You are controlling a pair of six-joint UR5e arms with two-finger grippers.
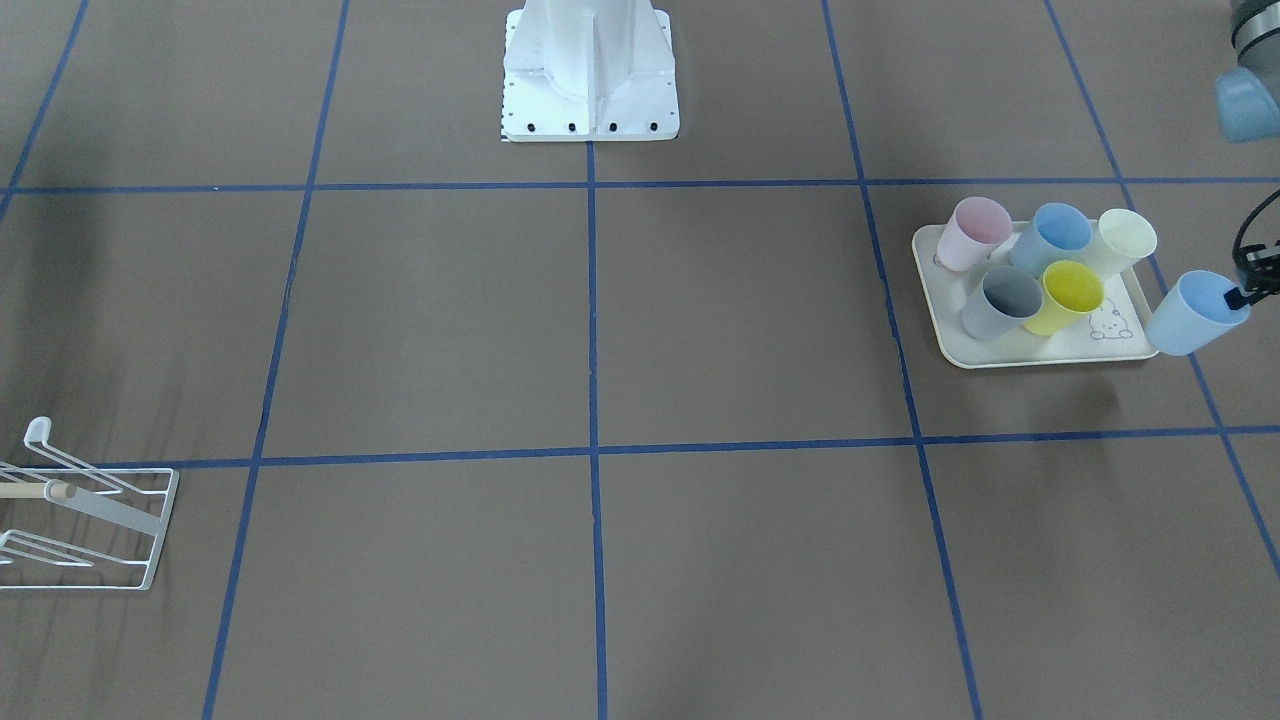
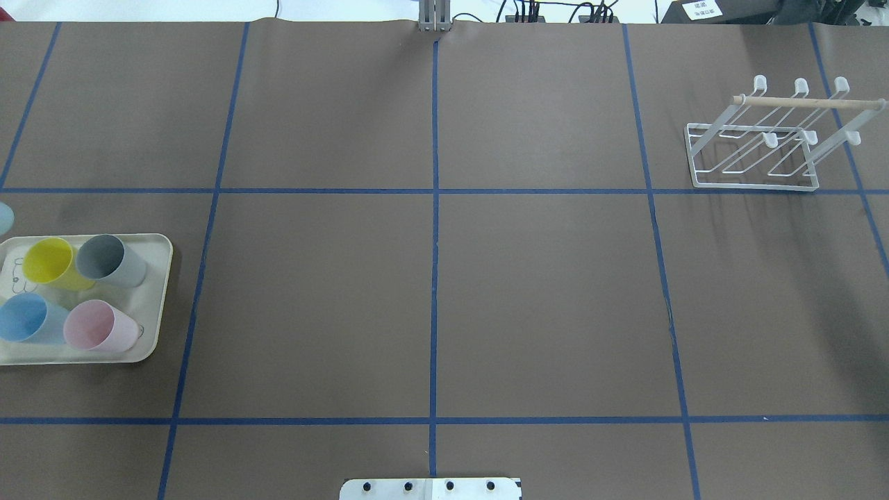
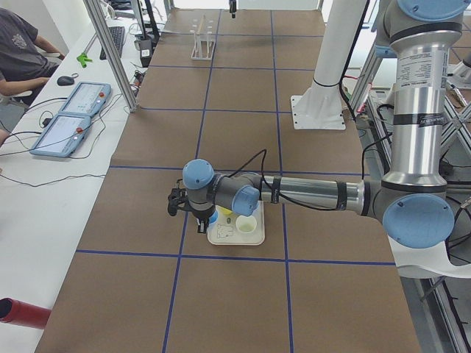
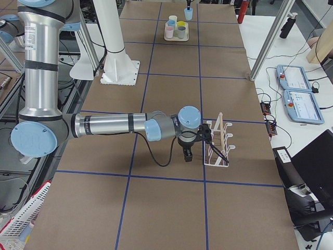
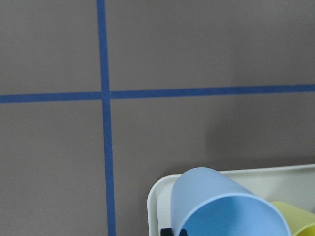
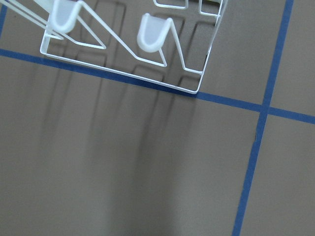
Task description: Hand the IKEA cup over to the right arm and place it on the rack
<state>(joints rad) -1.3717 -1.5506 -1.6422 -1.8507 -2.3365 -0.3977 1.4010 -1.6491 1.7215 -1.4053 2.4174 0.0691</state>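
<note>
My left gripper (image 1: 1246,292) is shut on the rim of a light blue cup (image 1: 1195,312) and holds it tilted, just off the tray's corner. The same cup fills the bottom of the left wrist view (image 5: 224,209) and shows as a sliver at the overhead view's left edge (image 2: 3,217). The white wire rack (image 2: 760,142) with its wooden dowel stands at the far right; it also shows in the front view (image 1: 85,510). My right gripper (image 4: 187,154) hangs beside the rack (image 4: 218,141), well above the table. I cannot tell whether it is open or shut. Its wrist view shows the rack's corner (image 6: 128,46).
A cream tray (image 1: 1045,350) holds pink (image 1: 973,232), blue (image 1: 1055,235), pale yellow (image 1: 1122,242), grey (image 1: 1003,300) and yellow (image 1: 1067,296) cups. The robot's white base (image 1: 590,75) stands at the table's near middle edge. Blue tape lines cross the brown table.
</note>
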